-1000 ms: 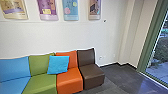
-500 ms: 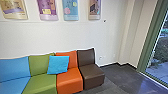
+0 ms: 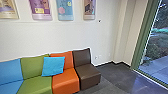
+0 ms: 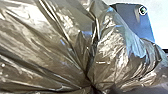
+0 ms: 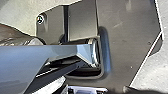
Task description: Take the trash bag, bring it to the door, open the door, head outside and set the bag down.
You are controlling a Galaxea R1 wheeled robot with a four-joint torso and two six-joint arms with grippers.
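The shiny trash bag (image 4: 107, 50) looms large in the left wrist view, its plastic drawn into tight folds that meet at one point. At that gathered spot my left gripper (image 4: 93, 87) is shut on the bag. Dark, wrinkled, glossy material that looks like the same bag (image 5: 18, 35) shows in the right wrist view, beside the robot's base. How my right gripper stands is not discernible. In the head view, a tall glass pane (image 3: 156, 50) has a green frame (image 3: 143, 41); whether it is a door cannot be told.
A row of joined seats runs along the white wall: blue (image 3: 10, 71), green (image 3: 35, 67), orange (image 3: 66, 80) and brown (image 3: 86, 73). A blue cushion (image 3: 53, 66) rests on them. Dark floor (image 3: 112, 75) stretches between the brown seat and the glass. Paving and plants lie outside.
The head camera has turned slightly to the right, bringing more of the glass and the outside into view. The seats show no movement of their own.
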